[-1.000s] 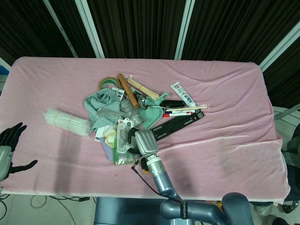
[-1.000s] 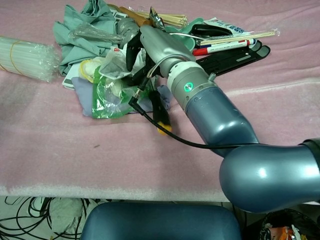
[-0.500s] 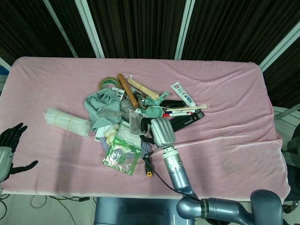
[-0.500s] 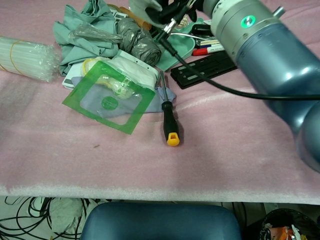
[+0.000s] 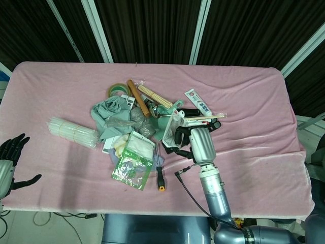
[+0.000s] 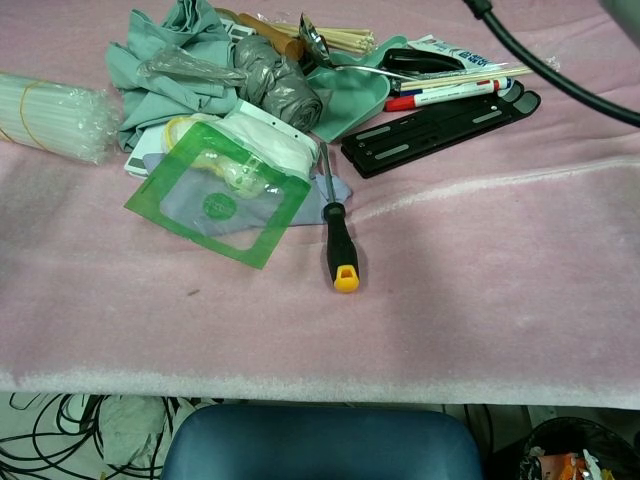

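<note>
My right hand hovers over the right side of the clutter pile in the head view, holding a small clear packet lifted off the table. Below and left of it lie a green-printed plastic bag and a black-handled screwdriver with a yellow end. The chest view shows only the arm's black cable, not the hand. My left hand hangs off the table's near left corner with fingers spread, holding nothing.
On the pink cloth lie a teal rag, a wrapped straw bundle, a wooden rod, a tape roll, a tube, pens and a black rail.
My right hand pulled the clear packet out of the pile's near-left side and carried it up and to the right, uncovering the green bag and the screwdriver. The left hand stayed still.
</note>
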`<state>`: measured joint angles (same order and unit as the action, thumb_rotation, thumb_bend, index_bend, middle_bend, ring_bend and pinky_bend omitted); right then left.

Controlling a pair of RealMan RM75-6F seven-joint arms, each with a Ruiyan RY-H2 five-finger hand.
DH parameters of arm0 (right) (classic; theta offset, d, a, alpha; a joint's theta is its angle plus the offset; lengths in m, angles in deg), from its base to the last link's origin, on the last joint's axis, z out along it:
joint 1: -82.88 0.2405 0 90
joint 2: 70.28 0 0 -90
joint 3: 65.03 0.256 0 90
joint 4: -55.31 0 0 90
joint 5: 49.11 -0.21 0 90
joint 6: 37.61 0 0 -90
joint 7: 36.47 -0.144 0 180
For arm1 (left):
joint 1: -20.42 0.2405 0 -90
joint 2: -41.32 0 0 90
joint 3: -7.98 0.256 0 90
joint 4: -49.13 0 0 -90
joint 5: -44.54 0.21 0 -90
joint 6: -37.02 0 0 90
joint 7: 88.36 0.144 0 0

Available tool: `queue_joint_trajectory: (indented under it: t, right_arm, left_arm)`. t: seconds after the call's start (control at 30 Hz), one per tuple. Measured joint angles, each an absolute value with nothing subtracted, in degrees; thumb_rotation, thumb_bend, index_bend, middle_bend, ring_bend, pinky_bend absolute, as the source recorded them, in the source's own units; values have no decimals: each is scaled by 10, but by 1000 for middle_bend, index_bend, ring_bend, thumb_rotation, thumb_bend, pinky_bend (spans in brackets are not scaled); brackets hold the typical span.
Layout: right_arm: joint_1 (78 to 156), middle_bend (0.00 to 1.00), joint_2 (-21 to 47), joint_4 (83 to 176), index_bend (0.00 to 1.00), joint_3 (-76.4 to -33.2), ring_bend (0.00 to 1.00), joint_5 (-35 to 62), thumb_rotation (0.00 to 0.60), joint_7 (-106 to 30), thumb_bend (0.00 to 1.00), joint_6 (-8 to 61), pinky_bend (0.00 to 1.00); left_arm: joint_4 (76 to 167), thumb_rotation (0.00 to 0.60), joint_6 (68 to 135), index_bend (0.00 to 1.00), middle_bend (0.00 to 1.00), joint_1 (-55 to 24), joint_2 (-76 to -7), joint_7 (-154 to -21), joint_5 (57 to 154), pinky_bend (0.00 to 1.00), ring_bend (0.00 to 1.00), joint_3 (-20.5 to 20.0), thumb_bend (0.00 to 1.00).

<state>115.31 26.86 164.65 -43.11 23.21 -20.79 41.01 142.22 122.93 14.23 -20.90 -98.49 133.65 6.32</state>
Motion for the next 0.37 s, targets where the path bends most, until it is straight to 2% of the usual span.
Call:
queue_joint_trajectory:
  t: [0.37]
  right_arm:
    - [1108,710,238,1728,736,-523,764,333,600,-243,719,438,835]
  left_arm:
    - [1424,600,1234,0,0,146,-211,-978,1334,0,0,63,0]
